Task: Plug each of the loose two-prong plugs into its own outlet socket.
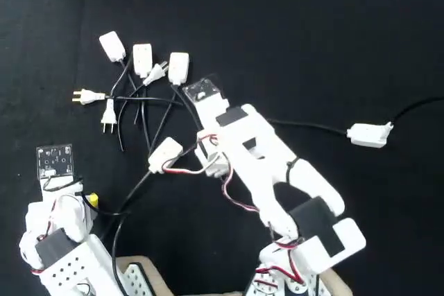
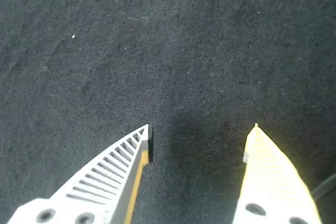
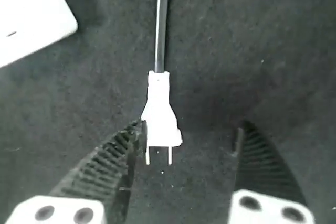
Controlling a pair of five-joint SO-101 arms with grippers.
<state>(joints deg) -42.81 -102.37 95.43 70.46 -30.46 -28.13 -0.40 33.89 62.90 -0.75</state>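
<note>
White 2-prong plugs (image 1: 108, 114) lie loose nr white sockets (image 1: 142, 59), unplugged.

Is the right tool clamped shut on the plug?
No: the right tool is open, and the plug lies between its jaws, which stand well apart.

- A table (image 1: 312, 46) covered in black cloth.
- Three white sockets (image 1: 142, 59) lie in a row at the far left.
- White plugs (image 1: 88, 96) and tangled black cords (image 1: 139, 112) lie beside them.
- A lone socket (image 1: 369, 134) lies well apart, at the right.
</note>
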